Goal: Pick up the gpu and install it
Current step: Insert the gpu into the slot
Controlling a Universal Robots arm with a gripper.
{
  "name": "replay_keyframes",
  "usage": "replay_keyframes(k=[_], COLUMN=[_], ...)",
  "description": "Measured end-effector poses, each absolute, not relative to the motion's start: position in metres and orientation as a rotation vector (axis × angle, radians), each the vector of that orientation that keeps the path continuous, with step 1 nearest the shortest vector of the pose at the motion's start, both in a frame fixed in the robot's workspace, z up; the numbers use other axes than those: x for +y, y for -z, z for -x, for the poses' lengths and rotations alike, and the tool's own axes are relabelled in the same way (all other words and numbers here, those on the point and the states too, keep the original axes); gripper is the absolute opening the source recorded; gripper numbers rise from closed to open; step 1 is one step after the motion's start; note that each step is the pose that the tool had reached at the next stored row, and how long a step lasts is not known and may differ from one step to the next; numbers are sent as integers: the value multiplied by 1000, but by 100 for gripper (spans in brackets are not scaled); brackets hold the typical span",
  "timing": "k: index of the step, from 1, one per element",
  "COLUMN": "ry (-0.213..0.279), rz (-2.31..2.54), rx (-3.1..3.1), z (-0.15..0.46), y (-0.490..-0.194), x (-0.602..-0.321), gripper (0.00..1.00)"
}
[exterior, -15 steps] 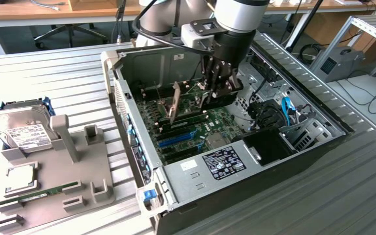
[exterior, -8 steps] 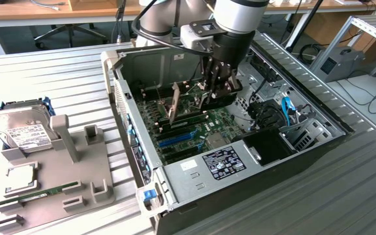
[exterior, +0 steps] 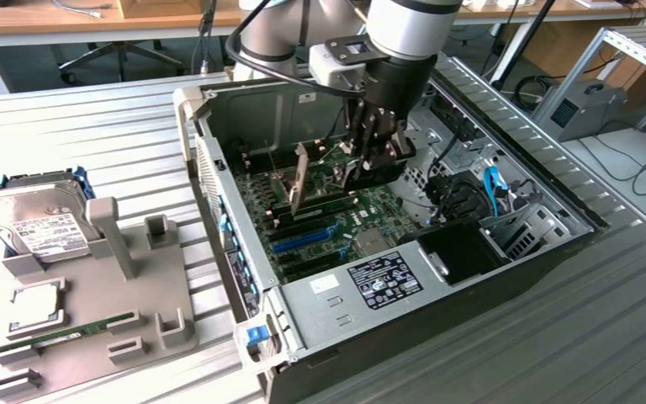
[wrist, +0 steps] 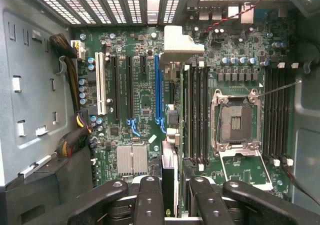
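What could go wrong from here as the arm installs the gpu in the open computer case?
1. The gpu, edge-on between the jaws, appears beside the blue slot, not over it; pressed there, it may hit board parts.
2. Its silver bracket sits near the case's rear wall and could catch.

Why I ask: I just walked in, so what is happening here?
The robot arm's gripper reaches into the open computer case, fingers closed on the graphics card. The card stands on edge over the slots of the motherboard. Whether it is seated cannot be told.
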State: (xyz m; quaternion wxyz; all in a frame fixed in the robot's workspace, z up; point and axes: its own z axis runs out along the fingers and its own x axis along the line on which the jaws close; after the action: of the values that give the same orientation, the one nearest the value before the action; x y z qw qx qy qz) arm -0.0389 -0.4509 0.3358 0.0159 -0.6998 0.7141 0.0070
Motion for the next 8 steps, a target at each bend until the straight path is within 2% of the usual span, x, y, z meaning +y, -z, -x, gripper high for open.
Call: replay_keyframes(k=[8], ry=[-22], rz=[2177], rx=[2221], z=[39], y=[-334], x=[-451], gripper=[26])
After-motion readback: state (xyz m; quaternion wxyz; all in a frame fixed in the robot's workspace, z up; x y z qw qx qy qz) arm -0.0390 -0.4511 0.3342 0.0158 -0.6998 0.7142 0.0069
